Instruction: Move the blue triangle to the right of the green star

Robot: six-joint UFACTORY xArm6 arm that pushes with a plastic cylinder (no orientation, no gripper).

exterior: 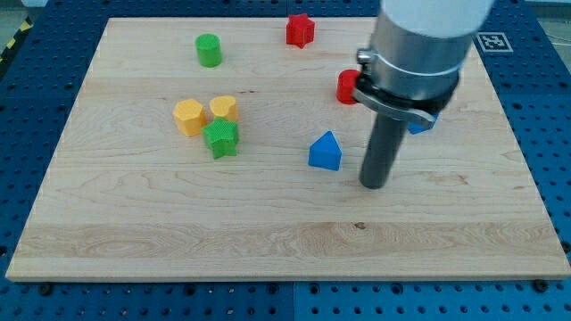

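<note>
The blue triangle [325, 152] lies near the middle of the wooden board [134, 223]. The green star [220, 137] lies to its left, touching a yellow hexagon [189, 117] and a yellow heart-like block [224, 109]. My tip [374, 184] rests on the board just right of the blue triangle, a small gap apart, and slightly lower in the view.
A green cylinder [209, 50] stands at the upper left. A red star [301, 29] is at the top centre. A red block [347, 86] and a blue block [423, 122] are partly hidden behind the arm's grey body [419, 45].
</note>
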